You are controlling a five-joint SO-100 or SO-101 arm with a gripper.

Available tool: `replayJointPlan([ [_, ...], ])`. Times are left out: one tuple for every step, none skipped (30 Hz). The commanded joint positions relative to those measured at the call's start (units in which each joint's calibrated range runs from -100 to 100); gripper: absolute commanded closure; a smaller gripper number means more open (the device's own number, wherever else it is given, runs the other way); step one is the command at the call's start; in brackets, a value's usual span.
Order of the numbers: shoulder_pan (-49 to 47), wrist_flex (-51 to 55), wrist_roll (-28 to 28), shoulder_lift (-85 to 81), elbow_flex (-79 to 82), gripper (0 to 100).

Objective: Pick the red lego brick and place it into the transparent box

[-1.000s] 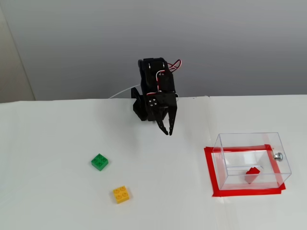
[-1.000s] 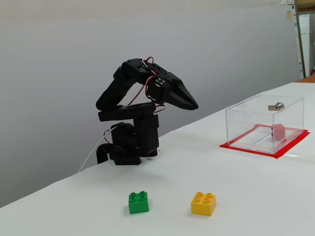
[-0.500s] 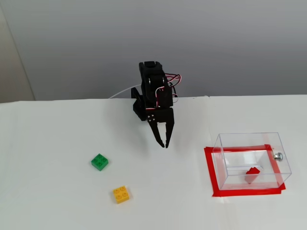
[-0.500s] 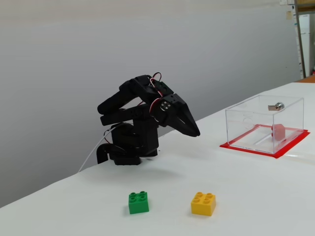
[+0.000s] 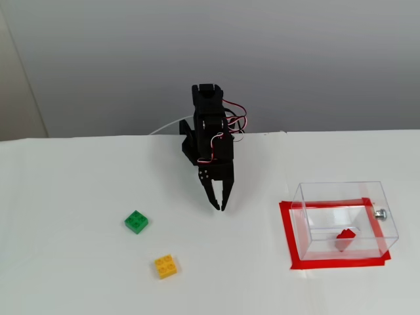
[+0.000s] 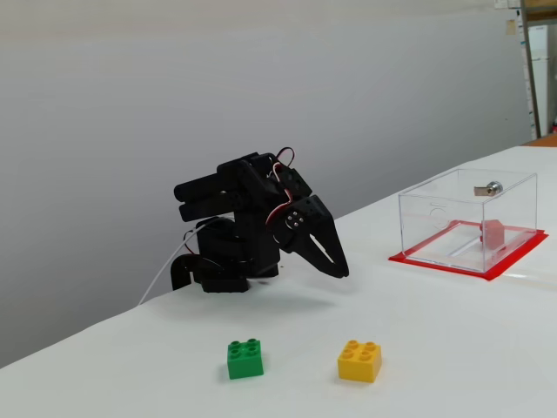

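Fixed views: red brick already in the box, arm folded low over the desk

The red lego brick [image 5: 346, 237] lies inside the transparent box [image 5: 328, 195], tilted on the box floor toward the side with the small metal knob [image 5: 380, 213]. Seen from the side in another fixed view, the brick [image 6: 493, 234] shows pale red through the clear wall of the box [image 6: 435, 218]. The box stands on the white desk [image 5: 79, 275] inside a frame of red tape [image 5: 286, 230].

Well apart from the box, nearer the middle of the desk, the black arm is bent forward with its pincer [image 5: 217, 205] pointing down, its tips low over the surface. The pincer [image 6: 339, 269] holds nothing; its jaws look nearly closed, with only a slim gap between the tips.

A green brick [image 5: 136, 222] and a yellow brick [image 5: 166, 266] sit on the desk on the side away from the box, untouched.

Judged from this layout, the placing step looks done — the brick rests in its target. What remains is most likely only for the arm to settle into rest; no further grasp seems called for, and the other two bricks are not part of the job.
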Motion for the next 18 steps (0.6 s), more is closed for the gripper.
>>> replayJointPlan([
  [0.77,-0.45,0.19,-0.76,2.28,99],
  [0.77,-0.11,0.19,-0.76,2.91,99],
  [0.77,0.16,0.24,-0.76,3.01,99],
  [0.69,0.16,0.24,-0.76,3.01,99],
  [0.4,0.16,0.24,-0.76,3.01,99],
  [0.25,0.16,0.24,-0.76,3.01,99],
  [0.25,0.33,0.24,-0.76,3.01,99],
  [0.25,0.59,0.24,-0.76,2.91,99],
  [0.32,1.46,0.24,-0.76,2.82,99],
  [0.47,2.94,0.24,-0.76,2.55,99],
  [0.54,4.85,0.24,-0.76,1.83,99],
  [0.47,7.47,0.24,-0.76,0.93,99],
  [0.4,10.95,0.13,-0.76,0.11,99],
  [0.32,14.34,-0.13,-0.76,-0.88,99],
  [0.32,14.95,-0.13,-0.76,-1.24,99],
  [0.62,14.52,-0.23,-0.76,-1.24,99],
  [0.54,14.52,-0.23,-0.76,-1.24,99],
  [0.47,14.52,-0.23,-0.76,-1.33,99],
])
